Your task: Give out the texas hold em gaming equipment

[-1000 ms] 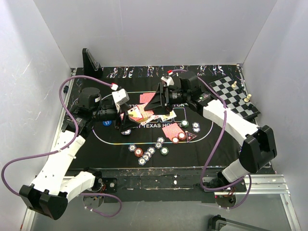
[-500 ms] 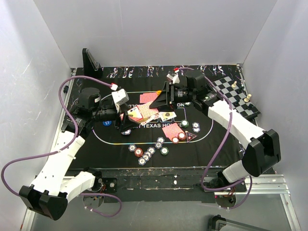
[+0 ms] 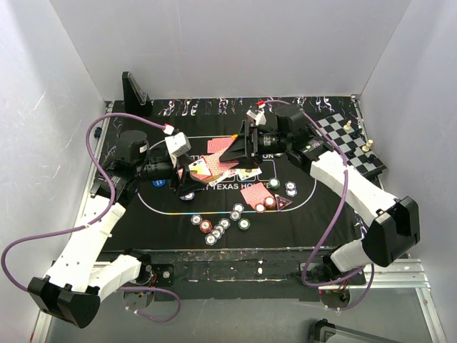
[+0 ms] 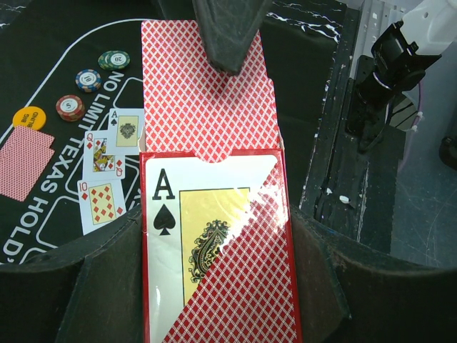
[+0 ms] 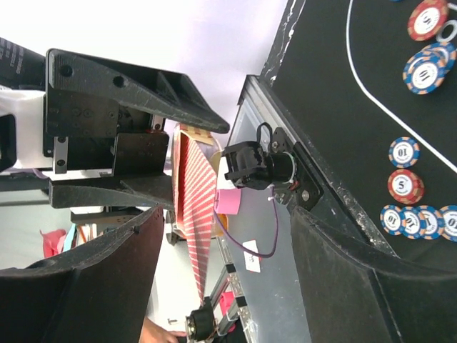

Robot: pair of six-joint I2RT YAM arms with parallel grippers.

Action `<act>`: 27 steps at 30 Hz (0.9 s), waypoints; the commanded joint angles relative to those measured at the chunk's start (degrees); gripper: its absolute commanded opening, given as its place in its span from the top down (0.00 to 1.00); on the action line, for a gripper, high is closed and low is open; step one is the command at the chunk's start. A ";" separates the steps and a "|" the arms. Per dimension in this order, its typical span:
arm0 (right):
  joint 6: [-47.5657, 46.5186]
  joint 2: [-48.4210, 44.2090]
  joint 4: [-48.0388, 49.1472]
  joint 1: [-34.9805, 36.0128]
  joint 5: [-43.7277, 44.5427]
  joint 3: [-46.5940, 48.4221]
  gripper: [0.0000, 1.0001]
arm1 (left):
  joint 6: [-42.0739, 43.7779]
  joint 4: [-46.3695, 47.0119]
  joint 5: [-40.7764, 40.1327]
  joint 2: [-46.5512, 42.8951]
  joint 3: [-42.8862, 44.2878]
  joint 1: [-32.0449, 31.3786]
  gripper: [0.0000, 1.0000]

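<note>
My left gripper [image 4: 214, 275] is shut on a red card box [image 4: 214, 236] printed with an ace of spades, held above the mat. Red-backed playing cards [image 4: 207, 93] stick out of its far end. One fingertip [image 4: 228, 28] of my right gripper [image 3: 233, 151] rests on the top card. In the right wrist view that card [image 5: 194, 214] shows edge-on near one finger, and my right gripper [image 5: 225, 275] is open around it. Three face-up cards [image 4: 107, 171], a yellow button [image 4: 29, 117] and poker chips [image 3: 221, 227] lie on the mat.
Face-down cards lie on the black mat [image 3: 164, 207], two [image 3: 216, 146] at the back and two [image 3: 255, 194] near the front. A chessboard [image 3: 350, 143] with pieces sits at the back right. A black stand [image 3: 134, 91] stands at the back left.
My right arm's wrist has shifted slightly right and back, with its fingers staying at the deck. The left arm and the box have not moved.
</note>
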 commanded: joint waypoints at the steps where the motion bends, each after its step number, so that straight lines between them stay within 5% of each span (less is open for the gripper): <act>1: 1.10 0.66 3.59 2.28 0.03 3.38 0.21 | -0.06 1.93 1.77 -1.23 1.42 0.26 1.00; 27: 2.24 -2.58 0.87 -0.97 0.12 0.66 0.72 | -0.15 1.32 0.81 -2.11 1.24 0.26 1.00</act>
